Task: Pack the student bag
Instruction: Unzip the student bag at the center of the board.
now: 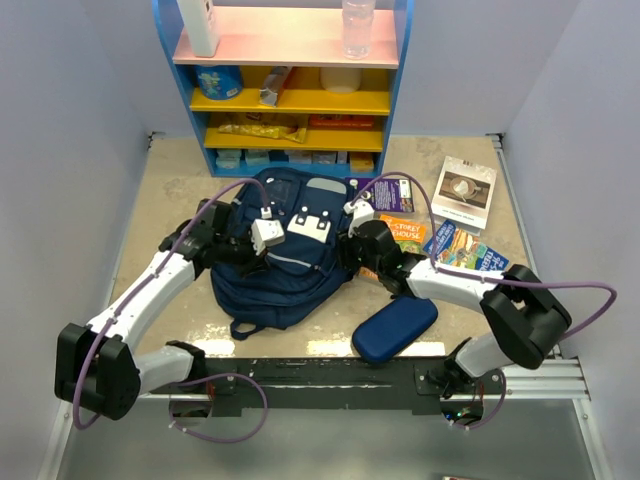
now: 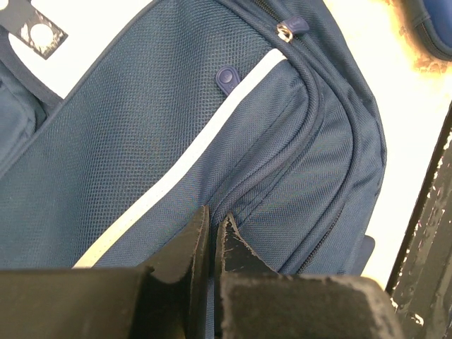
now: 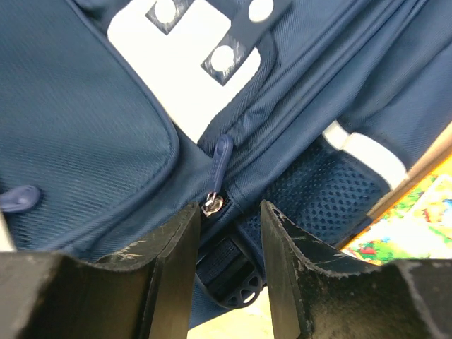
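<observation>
The student bag (image 1: 290, 260) is a navy backpack lying flat in the middle of the table, with white label patches (image 1: 310, 225) and a light stripe (image 2: 212, 134) across its front pocket. My left gripper (image 1: 258, 252) is on the bag's left side. In the left wrist view the bag (image 2: 176, 106) fills the frame, and the gripper (image 2: 214, 215) is shut, pinching bag fabric at the pocket seam. My right gripper (image 1: 350, 250) is at the bag's right edge. In the right wrist view it (image 3: 227, 208) is open over the bag (image 3: 85, 127), its fingers on either side of a zipper slider (image 3: 211, 205).
A dark blue oblong zip case (image 1: 395, 328) lies in front of the bag on the right. Several books (image 1: 465, 190) lie to the right of the bag. A blue shelf unit (image 1: 290, 90) stands at the back. A black rail (image 1: 330, 375) runs along the near edge.
</observation>
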Tool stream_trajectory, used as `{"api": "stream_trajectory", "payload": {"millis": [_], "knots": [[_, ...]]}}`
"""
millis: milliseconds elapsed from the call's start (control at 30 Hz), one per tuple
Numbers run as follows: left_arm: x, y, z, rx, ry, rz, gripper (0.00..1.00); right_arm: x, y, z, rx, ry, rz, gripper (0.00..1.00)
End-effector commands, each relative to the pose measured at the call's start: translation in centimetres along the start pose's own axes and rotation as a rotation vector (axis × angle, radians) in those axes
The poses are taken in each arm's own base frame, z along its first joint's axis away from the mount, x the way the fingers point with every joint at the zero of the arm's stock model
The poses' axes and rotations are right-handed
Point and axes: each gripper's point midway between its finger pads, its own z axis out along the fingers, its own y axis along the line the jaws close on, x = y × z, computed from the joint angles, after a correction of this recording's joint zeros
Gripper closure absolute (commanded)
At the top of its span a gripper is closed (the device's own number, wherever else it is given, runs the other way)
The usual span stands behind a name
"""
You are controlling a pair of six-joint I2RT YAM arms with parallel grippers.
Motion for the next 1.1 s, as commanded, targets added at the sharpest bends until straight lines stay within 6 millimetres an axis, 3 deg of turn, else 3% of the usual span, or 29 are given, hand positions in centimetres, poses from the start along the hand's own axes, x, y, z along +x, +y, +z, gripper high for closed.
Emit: {"api": "stream_trajectory", "payload": {"millis": [0,367,533,767,1067], "knots": [[-2.4,0.5,-1.5,-0.025,-0.077,0.072,1.00,-2.2,1.6,0.6,-0.063,-0.059,0.015,0.56],[-0.5,-0.2,-0.9,0.007,-0.037,0.073,1.00,-3.6,2.2,0.8,-0.095,-0.108,0.014,0.52],[-0.5,-0.2,-0.7,0.007,-0.036,0.074,1.00,-3.1,2.7,1.2,-0.119,-0.085,0.019,0.51],[-0.3,-0.2,-0.8,0.010,-0.033,0.074,1.00,-2.2,1.8,2.5,-0.067,-0.055,0.006,0.51],[-0.2,-0.5,-0.7,0.019,-0.034,0.075,1.00,-3.3,1.0,3.7,-0.011,-0.073,-0.015,0.55]]}}
